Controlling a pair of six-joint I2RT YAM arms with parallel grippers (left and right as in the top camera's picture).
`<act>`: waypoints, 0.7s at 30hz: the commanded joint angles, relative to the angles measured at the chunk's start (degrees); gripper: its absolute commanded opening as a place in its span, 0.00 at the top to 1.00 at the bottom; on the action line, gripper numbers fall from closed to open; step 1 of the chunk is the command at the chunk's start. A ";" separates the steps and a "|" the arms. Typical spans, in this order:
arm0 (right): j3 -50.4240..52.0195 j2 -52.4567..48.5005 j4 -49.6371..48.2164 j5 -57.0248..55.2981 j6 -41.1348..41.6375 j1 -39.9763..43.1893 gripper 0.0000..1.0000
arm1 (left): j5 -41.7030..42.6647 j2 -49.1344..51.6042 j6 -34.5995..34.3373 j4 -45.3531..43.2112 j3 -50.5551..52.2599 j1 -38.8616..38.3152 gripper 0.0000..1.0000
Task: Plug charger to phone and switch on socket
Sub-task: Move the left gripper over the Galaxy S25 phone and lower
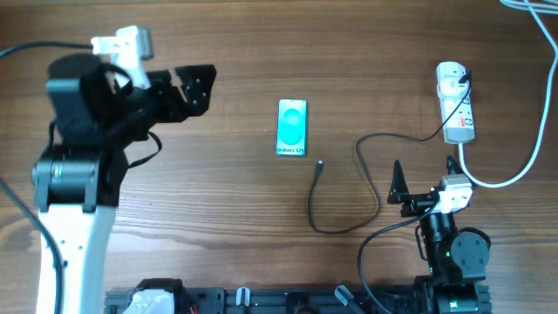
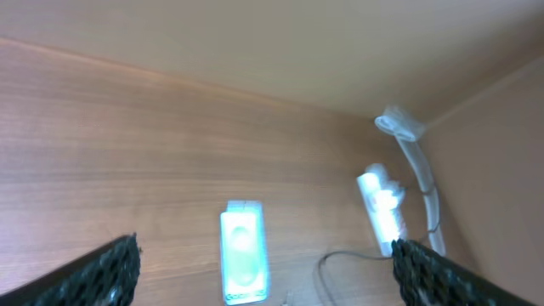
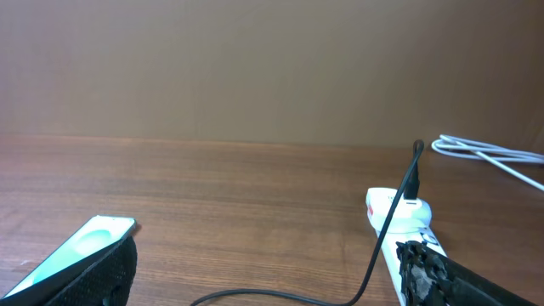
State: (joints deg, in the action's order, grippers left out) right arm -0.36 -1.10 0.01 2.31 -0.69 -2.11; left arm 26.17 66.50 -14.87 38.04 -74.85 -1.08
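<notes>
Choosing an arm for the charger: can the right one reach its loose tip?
Probably yes: the right tool is open, and only bare table and the charger's own loop lie between it and the tip.

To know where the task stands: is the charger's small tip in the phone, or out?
Out. The charger tip lies on the table, apart from the phone.

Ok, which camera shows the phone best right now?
Overhead: the phone lies whole and sharp, screen up. Left wrist shows all of it, but blurred; right wrist catches only one end at the frame's lower left edge.
</notes>
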 commanded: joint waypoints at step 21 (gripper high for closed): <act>0.09 0.31 -0.15 -0.39 0.72 -0.28 0.00 | -20.83 42.71 -8.72 43.25 -47.23 -28.41 0.00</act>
State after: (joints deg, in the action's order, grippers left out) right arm -0.36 -1.13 0.03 2.31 -0.69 -2.11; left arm 8.78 107.37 -15.79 80.97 -120.86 -28.08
